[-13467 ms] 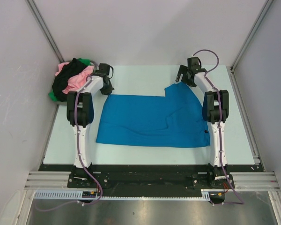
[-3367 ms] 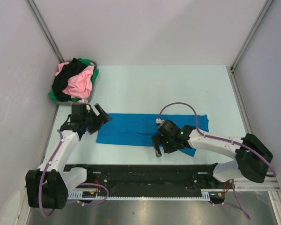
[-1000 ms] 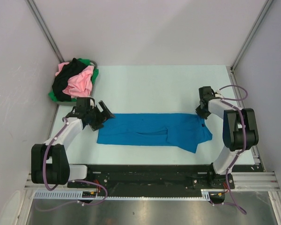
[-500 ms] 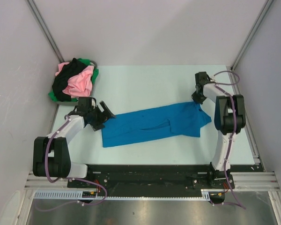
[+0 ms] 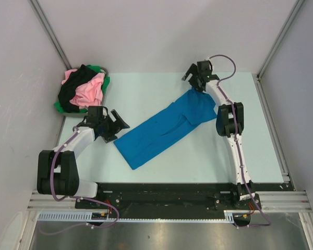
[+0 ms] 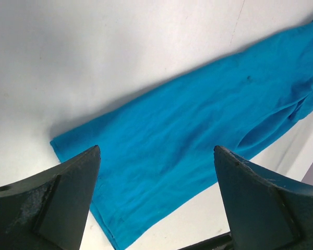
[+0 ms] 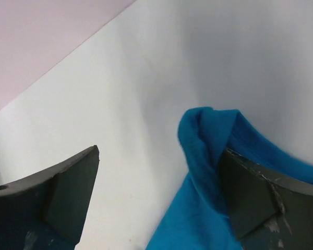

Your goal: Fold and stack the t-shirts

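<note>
Right gripper is hovering with jaws wide over the far tip of the blue shirt, gripping nothing. Left gripper is hanging equally wide just beside its near end. It is lying as a long strip, slanting across the table; other shirts are sitting heaped far left.
</note>
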